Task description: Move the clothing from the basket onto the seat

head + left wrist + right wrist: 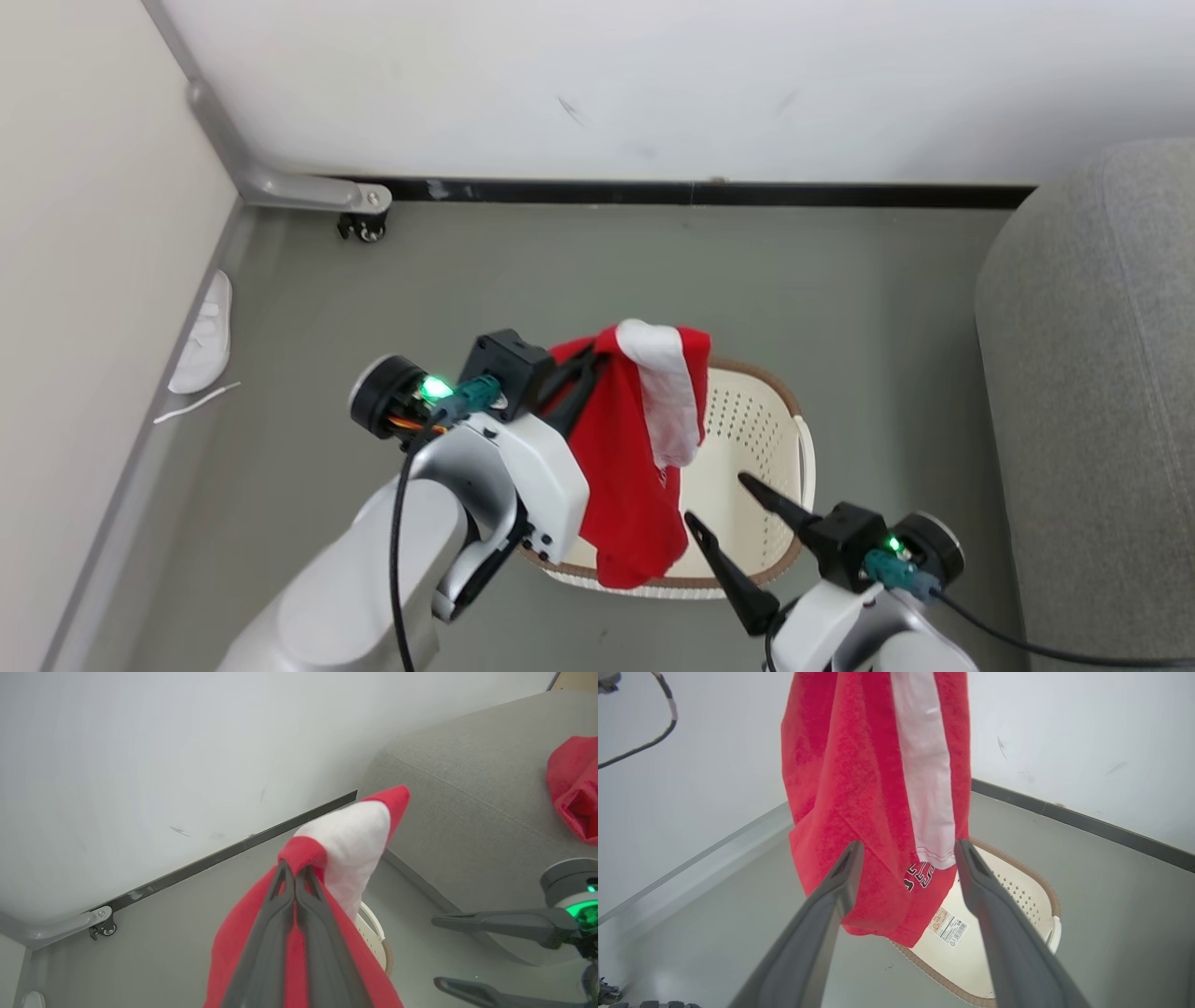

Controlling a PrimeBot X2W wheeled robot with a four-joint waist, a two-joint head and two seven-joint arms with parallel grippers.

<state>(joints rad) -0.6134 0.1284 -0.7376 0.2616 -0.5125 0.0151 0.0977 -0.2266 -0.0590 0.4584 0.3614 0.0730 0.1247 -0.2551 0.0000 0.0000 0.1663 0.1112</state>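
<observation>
Left gripper (294, 871) clenched on red garment (630, 485) above the basket (780, 387); right gripper (714, 497) gaping empty beside it; open floor (887, 308) to the sofa (1092, 373); slipper (203, 338) along the wall (93, 187).

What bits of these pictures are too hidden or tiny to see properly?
- Head view: the near-left side of the basket, behind the hanging garment and the left arm.
- Right wrist view: the black print on that garment, partly hidden at its white band; unreadable.
- Right wrist view: the text on the sticker, too small.
- Left wrist view: the second garment on the sofa, cut by the right edge.
</observation>
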